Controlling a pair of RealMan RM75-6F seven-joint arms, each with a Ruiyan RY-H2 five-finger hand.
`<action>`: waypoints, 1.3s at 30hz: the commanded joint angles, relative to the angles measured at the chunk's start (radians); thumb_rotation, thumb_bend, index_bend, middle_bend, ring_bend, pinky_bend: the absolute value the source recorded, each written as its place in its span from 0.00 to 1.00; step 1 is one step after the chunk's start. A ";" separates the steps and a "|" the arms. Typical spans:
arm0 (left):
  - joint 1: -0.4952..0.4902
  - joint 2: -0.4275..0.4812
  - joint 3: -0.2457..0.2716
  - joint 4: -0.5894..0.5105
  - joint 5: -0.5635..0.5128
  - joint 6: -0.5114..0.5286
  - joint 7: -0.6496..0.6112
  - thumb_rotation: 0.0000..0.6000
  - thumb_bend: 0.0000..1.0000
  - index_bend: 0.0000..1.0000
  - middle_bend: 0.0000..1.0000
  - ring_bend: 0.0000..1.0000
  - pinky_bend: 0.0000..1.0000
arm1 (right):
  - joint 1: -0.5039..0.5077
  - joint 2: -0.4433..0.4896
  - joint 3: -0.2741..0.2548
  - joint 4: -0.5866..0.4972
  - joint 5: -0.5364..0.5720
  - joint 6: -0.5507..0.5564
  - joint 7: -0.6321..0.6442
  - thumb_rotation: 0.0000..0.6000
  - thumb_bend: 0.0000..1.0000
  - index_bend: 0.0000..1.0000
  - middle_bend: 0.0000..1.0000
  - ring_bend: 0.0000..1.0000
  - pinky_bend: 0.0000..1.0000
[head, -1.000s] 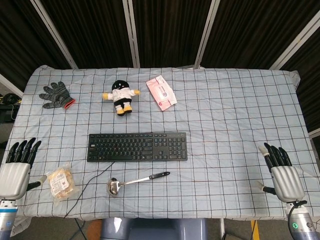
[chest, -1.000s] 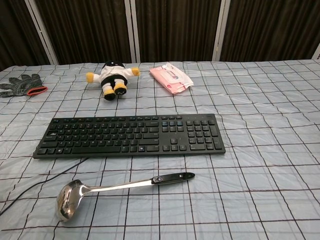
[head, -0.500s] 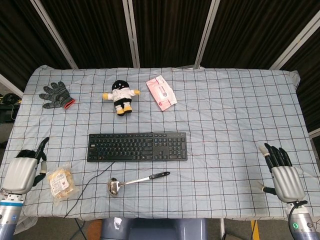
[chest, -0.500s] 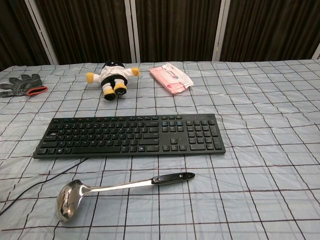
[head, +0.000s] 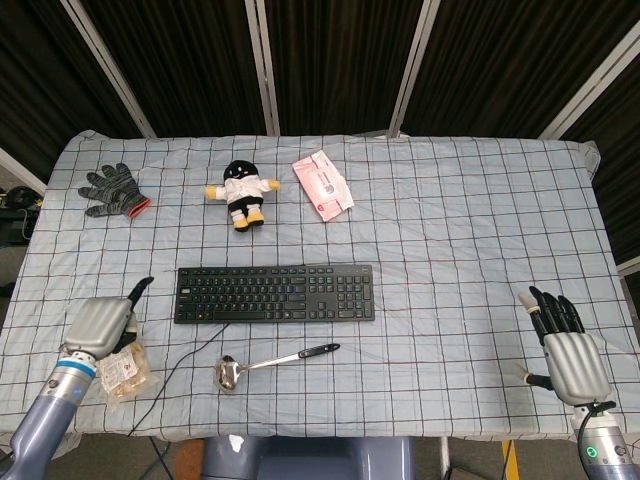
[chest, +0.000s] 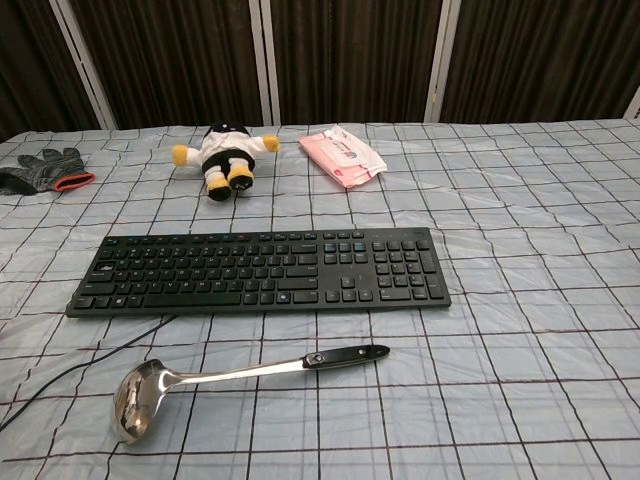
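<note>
Dark curtain panels behind; table covered in a pale blue checked cloth, seen from head and chest cameras.

Left hand is over the front-left corner of the table, directly above a clear snack packet and overlapping its upper edge in the head view. Fingers mostly curled under the palm, one dark finger sticking out toward the keyboard; can't tell whether it touches the packet or just hovers over it. Nothing visibly gripped. Only a dark fingertip visible from the chest camera.

Right hand sits at the front-right edge of the table, fingers straight and slightly apart, pointing away from the robot, holding nothing. Well apart from every object.

Black keyboard lies centre-left, long side parallel to the front edge, its cable running off toward the front-left. Just in front of it a steel ladle lies flat, bowl to the left, black handle to the right, not touching the keyboard.

Back row, left to right: grey work glove with a red cuff, small black-and-white plush toy lying on its back, pink wipes pack lying at an angle. All three well apart from both hands.
</note>
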 joint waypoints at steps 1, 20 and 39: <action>-0.116 -0.013 -0.022 -0.026 -0.191 -0.074 0.115 1.00 1.00 0.08 0.91 0.80 0.57 | 0.000 0.001 0.000 0.000 -0.001 0.000 0.002 1.00 0.09 0.04 0.00 0.00 0.00; -0.376 -0.142 0.008 0.006 -0.619 -0.026 0.282 1.00 1.00 0.13 0.91 0.80 0.57 | 0.000 0.006 0.001 -0.004 0.001 -0.002 0.022 1.00 0.09 0.04 0.00 0.00 0.00; -0.489 -0.231 0.028 0.065 -0.736 0.033 0.314 1.00 1.00 0.12 0.91 0.80 0.57 | 0.000 0.008 0.001 -0.008 0.003 -0.002 0.030 1.00 0.09 0.04 0.00 0.00 0.00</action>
